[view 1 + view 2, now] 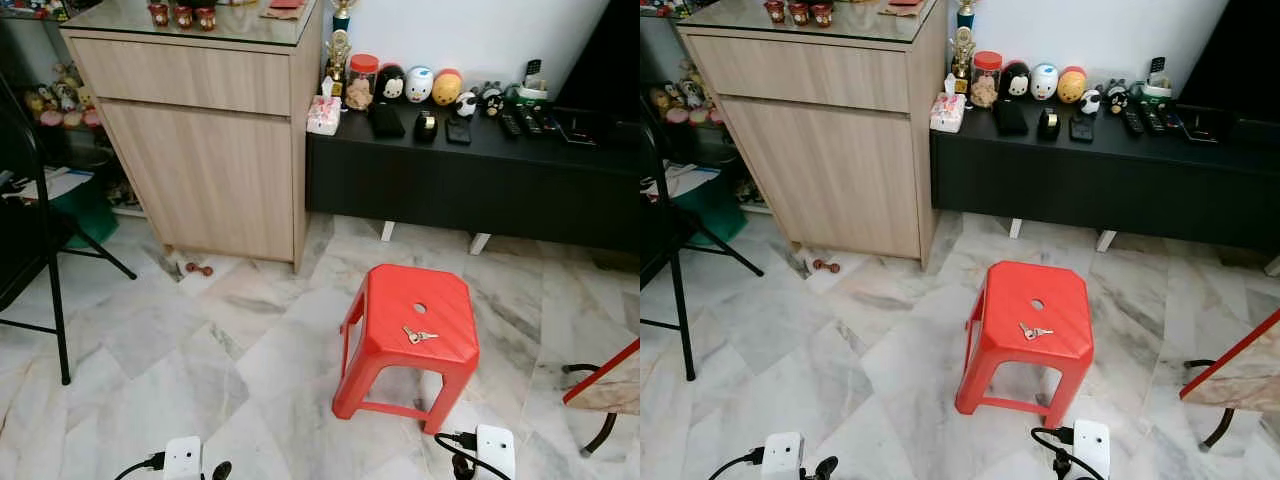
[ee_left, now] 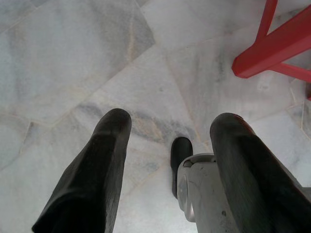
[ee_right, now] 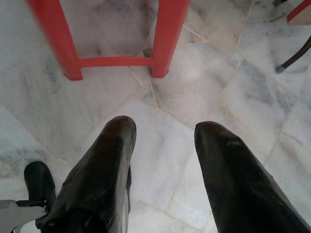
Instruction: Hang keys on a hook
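Keys (image 1: 419, 335) lie flat on top of the red stool (image 1: 380, 300), just below its centre hole, prob. set there for an easy top-down grab. We hang both arms low: left gripper (image 2: 167, 133) and right gripper (image 3: 163, 133) w/ fingers apart, holding nothing, over the marble floor (image 1: 250, 340). We can't spot a hook.

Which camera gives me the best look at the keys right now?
The left eye view: the keys lie on the red stool, beside its centre hole. The right eye view shows the same. Both wrist views catch just stool legs and floor.
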You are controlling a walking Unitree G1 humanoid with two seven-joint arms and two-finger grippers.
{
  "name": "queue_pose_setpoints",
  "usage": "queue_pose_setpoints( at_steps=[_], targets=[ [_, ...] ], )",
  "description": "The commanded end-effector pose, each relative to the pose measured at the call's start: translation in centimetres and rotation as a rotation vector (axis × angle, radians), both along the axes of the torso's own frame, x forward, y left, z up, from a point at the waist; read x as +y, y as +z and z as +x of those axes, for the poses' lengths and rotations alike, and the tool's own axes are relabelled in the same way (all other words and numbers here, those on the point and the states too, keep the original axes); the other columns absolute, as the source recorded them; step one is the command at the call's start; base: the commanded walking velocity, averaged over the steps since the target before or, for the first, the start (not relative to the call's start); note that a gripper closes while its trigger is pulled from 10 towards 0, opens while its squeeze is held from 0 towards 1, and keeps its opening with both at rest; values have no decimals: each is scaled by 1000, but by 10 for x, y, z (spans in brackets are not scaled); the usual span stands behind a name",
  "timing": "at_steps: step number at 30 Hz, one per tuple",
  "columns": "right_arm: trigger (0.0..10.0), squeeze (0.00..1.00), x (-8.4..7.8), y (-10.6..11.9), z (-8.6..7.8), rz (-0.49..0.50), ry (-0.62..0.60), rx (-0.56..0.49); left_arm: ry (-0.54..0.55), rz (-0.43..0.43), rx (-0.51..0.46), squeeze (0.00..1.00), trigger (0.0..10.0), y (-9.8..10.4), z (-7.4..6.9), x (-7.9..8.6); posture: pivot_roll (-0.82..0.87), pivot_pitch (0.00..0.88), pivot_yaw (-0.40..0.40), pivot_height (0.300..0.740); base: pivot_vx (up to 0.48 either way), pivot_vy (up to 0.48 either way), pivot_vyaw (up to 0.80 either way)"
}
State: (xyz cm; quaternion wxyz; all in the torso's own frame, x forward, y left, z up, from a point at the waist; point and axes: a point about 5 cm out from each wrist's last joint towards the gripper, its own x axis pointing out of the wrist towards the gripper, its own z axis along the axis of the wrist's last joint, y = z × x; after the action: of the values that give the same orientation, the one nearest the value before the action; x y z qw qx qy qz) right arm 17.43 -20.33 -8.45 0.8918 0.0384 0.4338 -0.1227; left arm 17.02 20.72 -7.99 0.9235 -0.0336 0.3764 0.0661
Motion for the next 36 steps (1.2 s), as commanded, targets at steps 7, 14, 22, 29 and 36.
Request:
queue_pose_setpoints(
  at_steps=[7, 14, 22, 29, 36],
  targets=[
    [10000, 0, -4, 0, -2, -8, -15, -3, 19, 8, 11, 0, 10000, -2, -4, 3, 161, 77, -51, 740, 184, 0, 0],
    [10000, 0, -4, 0, -2, -8, -15, -2, 3, 11, 17, 0, 10000, -2, -4, 2, 161, 73, -50, 740, 273, 0, 0],
    [10000, 0, -3, 0, -1, -6, -6, -1, -12, 11, 21, 0, 10000, -2, -5, 1, 162, 57, -48, 740, 294, 0, 0],
    [10000, 0, -3, 0, -1, -8, -6, -2, -17, 12, 23, 0, 10000, -2, -5, 1, 164, 54, -48, 740, 296, 0, 0],
    [10000, 0, -2, 1, 0, -10, -7, -5, -18, 12, 25, 0, 10000, -2, -5, 1, 164, 60, -47, 740, 299, 0, 0]
  ],
)
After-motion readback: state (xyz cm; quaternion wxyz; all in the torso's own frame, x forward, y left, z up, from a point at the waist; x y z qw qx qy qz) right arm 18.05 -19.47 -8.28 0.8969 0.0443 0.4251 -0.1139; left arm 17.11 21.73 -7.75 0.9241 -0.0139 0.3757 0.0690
